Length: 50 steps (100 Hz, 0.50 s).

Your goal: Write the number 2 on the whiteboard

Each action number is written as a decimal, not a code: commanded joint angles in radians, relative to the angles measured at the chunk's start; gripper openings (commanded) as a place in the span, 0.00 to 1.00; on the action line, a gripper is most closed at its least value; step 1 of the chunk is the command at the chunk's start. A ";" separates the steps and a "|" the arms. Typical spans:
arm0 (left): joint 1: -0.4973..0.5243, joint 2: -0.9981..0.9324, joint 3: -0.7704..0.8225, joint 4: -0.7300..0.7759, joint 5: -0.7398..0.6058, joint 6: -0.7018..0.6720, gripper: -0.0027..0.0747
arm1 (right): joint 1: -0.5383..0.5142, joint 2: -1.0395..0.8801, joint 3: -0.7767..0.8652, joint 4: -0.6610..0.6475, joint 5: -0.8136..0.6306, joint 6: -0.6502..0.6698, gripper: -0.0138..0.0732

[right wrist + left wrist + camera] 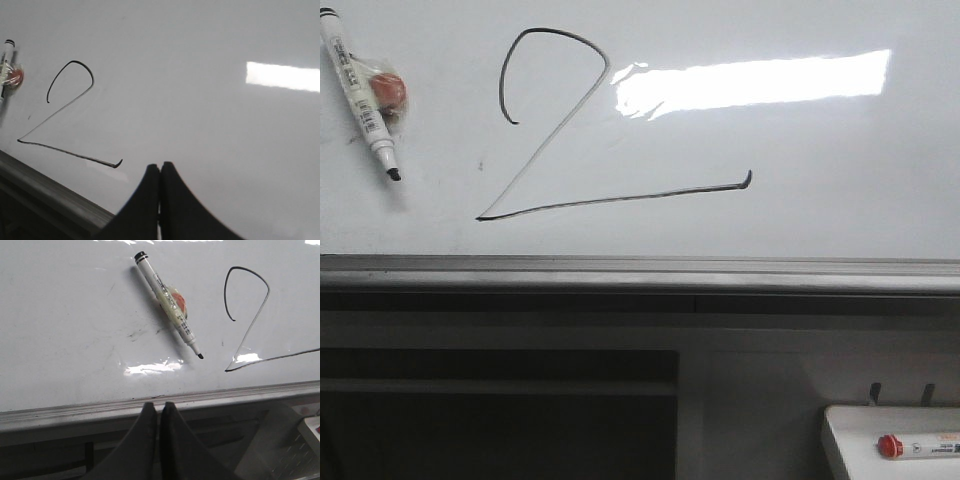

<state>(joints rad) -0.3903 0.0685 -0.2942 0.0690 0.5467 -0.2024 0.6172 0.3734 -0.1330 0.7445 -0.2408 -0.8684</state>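
- Glossy white fills most of the scene: the whiteboard (800, 210) spans the far part of the front view, with a grey metal frame edge (640, 268) along its near side and a bright strip of glare (750, 82) right of centre.
- On the board, left of centre, is the number 2 (560, 130), a thin black line with a hooked top, a long diagonal down to the left, and a base stroke running right to a small upward tick.
- A black marker (358, 92), uncapped, lies on the board at the far left, well apart from the 2; its tip points toward the near side, and a small reddish piece (388, 92) touches its right side.
- Faint dark smudges (135, 334) mark the board left of the marker in the left wrist view.
- Nothing covers the 2; the glare only touches the top of its diagonal.
- At the near right, below the frame, a white tray (850, 440) holds a red-capped marker (920, 445).
- Dark desk structure (500, 400) fills the near left beneath the frame.
- The left end effector (159, 410) has its fingers pressed together, empty, above the frame edge.
- The right end effector (160, 172) is likewise closed on nothing, over bare board right of the base stroke's end.
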 commanded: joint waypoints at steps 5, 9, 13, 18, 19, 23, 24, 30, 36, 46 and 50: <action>0.004 -0.034 0.029 0.035 -0.136 0.001 0.01 | -0.006 0.003 -0.028 -0.010 -0.064 -0.001 0.08; 0.006 -0.053 0.064 0.065 -0.194 0.020 0.01 | -0.006 0.003 -0.028 -0.010 -0.064 -0.001 0.08; 0.016 -0.073 0.106 0.070 -0.263 0.046 0.01 | -0.006 0.003 -0.028 -0.010 -0.064 -0.001 0.08; 0.034 -0.101 0.155 0.070 -0.334 0.092 0.01 | -0.006 0.003 -0.028 -0.010 -0.064 -0.001 0.08; 0.041 -0.103 0.168 0.070 -0.353 0.106 0.01 | -0.006 0.003 -0.028 -0.010 -0.064 -0.001 0.08; 0.061 -0.097 0.195 0.070 -0.392 0.106 0.01 | -0.006 0.003 -0.028 -0.010 -0.064 -0.001 0.08; 0.065 -0.096 0.200 0.070 -0.397 0.106 0.01 | -0.006 0.003 -0.028 -0.010 -0.064 -0.001 0.08; 0.109 -0.096 0.233 0.065 -0.406 0.106 0.01 | -0.006 0.003 -0.028 -0.010 -0.064 -0.001 0.08; 0.152 -0.096 0.264 0.043 -0.409 0.106 0.01 | -0.006 0.003 -0.028 -0.010 -0.064 -0.001 0.08; 0.209 -0.098 0.307 0.011 -0.406 0.106 0.01 | -0.006 0.003 -0.028 -0.010 -0.064 -0.001 0.08; 0.227 -0.098 0.305 0.010 -0.357 0.106 0.01 | -0.006 0.003 -0.028 -0.010 -0.066 -0.001 0.08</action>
<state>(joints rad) -0.2010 -0.0032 0.0011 0.1011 0.2399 -0.0980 0.6172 0.3734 -0.1330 0.7465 -0.2429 -0.8684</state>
